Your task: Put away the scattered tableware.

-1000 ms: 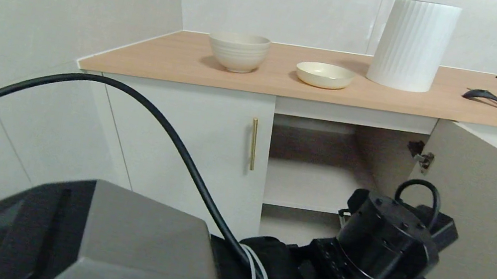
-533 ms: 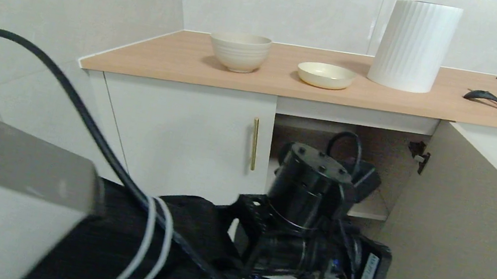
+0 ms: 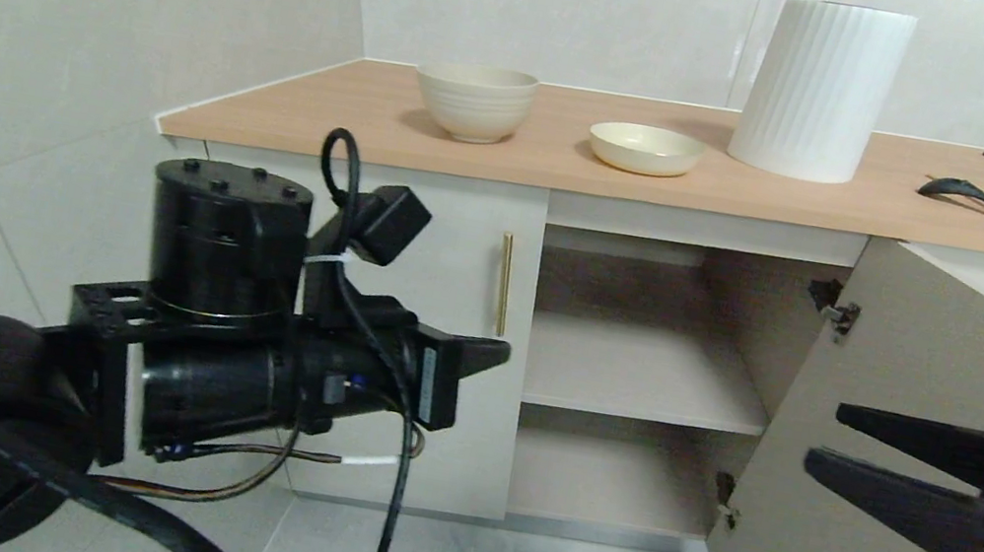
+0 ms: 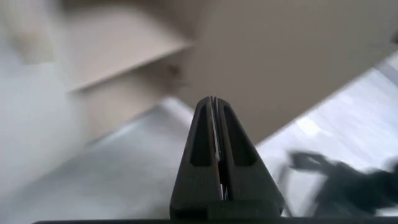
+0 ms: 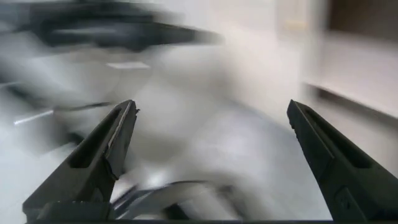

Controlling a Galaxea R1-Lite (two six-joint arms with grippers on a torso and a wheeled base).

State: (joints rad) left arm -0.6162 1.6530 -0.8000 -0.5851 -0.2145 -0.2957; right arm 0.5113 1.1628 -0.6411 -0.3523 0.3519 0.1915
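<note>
Countertop [image 3: 358, 119] with bowl [image 3: 473, 101] and dish [image 3: 644, 149], well above both jaws.

Left end effector [image 3: 497, 351] swung left — right end effector [image 3: 825, 435] came in.

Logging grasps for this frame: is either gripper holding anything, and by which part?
Nothing is held: the left gripper is shut on nothing, the right gripper open and empty. Bowl and dish sit on the countertop.
</note>
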